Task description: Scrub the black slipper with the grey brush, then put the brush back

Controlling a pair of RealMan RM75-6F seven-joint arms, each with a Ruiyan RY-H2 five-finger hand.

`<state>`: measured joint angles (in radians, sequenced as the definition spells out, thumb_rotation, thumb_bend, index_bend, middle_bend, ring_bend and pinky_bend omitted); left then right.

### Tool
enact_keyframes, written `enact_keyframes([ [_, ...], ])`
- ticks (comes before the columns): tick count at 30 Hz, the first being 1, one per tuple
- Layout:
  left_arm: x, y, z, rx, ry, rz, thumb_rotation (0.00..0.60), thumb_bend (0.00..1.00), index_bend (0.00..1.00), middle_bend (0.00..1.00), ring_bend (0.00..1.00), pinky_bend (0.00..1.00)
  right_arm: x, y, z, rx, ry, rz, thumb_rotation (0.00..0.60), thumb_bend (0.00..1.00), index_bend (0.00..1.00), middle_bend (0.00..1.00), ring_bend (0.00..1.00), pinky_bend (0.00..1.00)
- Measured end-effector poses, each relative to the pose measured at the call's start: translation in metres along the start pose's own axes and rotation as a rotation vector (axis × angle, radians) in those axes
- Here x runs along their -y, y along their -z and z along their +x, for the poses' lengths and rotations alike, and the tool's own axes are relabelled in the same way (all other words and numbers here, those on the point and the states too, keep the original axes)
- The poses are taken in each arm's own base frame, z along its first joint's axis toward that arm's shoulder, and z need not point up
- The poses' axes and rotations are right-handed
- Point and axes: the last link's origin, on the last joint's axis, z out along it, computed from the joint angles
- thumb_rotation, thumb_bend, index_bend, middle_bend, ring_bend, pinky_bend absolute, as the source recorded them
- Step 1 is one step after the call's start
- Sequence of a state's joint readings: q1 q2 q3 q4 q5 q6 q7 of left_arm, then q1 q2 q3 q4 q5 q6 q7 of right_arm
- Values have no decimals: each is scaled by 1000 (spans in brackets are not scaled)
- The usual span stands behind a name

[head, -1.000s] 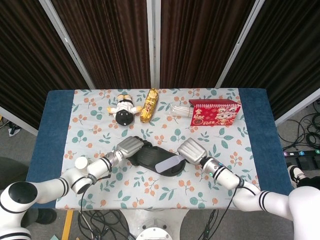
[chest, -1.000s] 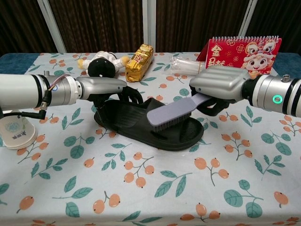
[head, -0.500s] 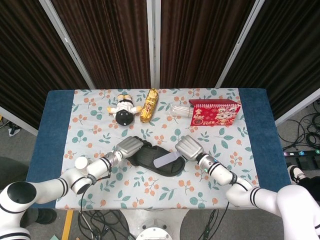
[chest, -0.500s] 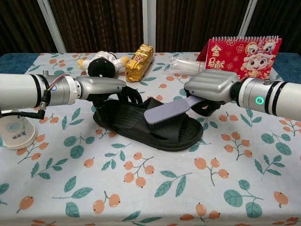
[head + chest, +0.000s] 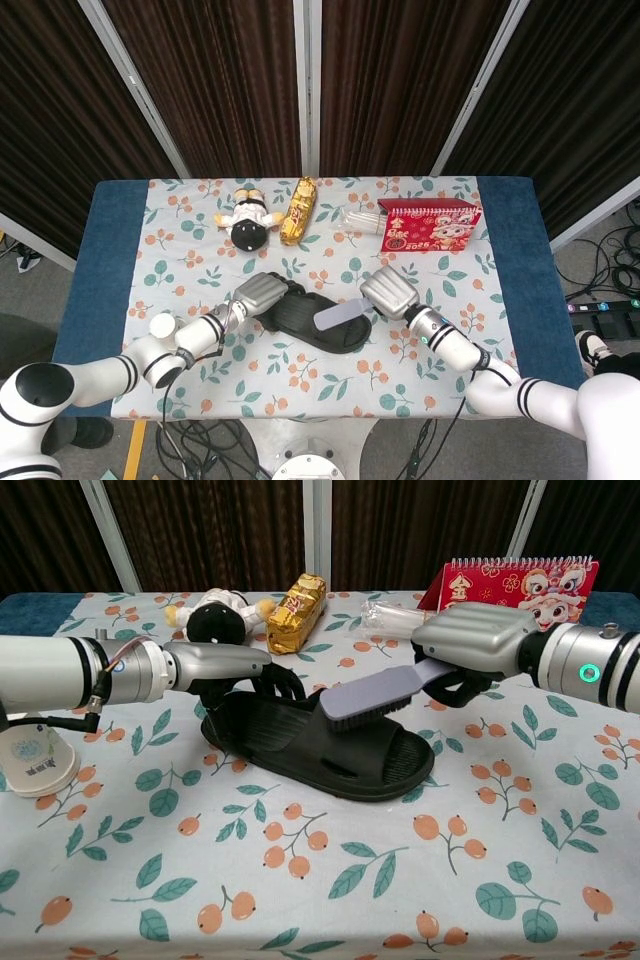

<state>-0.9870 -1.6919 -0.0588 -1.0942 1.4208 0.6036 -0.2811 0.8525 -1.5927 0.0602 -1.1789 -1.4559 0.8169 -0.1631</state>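
Brush (image 5: 375, 693) on slipper (image 5: 310, 742) — calendar (image 5: 520, 583) behind.

A staged lab booth: dark curtains (image 5: 230, 80) behind a cloth-covered table (image 5: 510, 215), cables (image 5: 615, 265) on the floor.

Even, bright overhead light, both views. Shadows soft and short: dark patch under slipper (image 5: 318, 748), faint one under brush (image 5: 372, 695) on slipper strap. Mild sheen on right hand (image 5: 478, 645) shell and left hand (image 5: 222, 664); no hard glare. Curtains (image 5: 210, 80) behind dark brown, folds visible. Head view sharp but small. Chest view slightly soft, perhaps wide-angle bowing at edges. Table (image 5: 300, 880) foreground crisp.
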Motion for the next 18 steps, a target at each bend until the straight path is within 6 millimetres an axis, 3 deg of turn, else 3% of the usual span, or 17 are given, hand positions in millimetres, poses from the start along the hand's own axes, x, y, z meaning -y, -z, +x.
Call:
enact_keyframes([
  [7, 0, -1, 1, -1, 7, 3, 600, 211, 368, 457, 296, 232, 12, -20, -12, 55, 50, 13, 600, 621, 1000, 1000, 1000, 1000],
  [12, 2, 0, 0, 0, 9, 7, 600, 211, 368, 457, 296, 232, 17, -6, -24, 98, 73, 49, 600, 621, 1000, 1000, 1000, 1000],
  [18, 2, 0, 0, -2, 4, 5, 600, 210, 361, 449, 294, 232, 15, 27, -27, 98, 76, 86, 600, 621, 1000, 1000, 1000, 1000],
])
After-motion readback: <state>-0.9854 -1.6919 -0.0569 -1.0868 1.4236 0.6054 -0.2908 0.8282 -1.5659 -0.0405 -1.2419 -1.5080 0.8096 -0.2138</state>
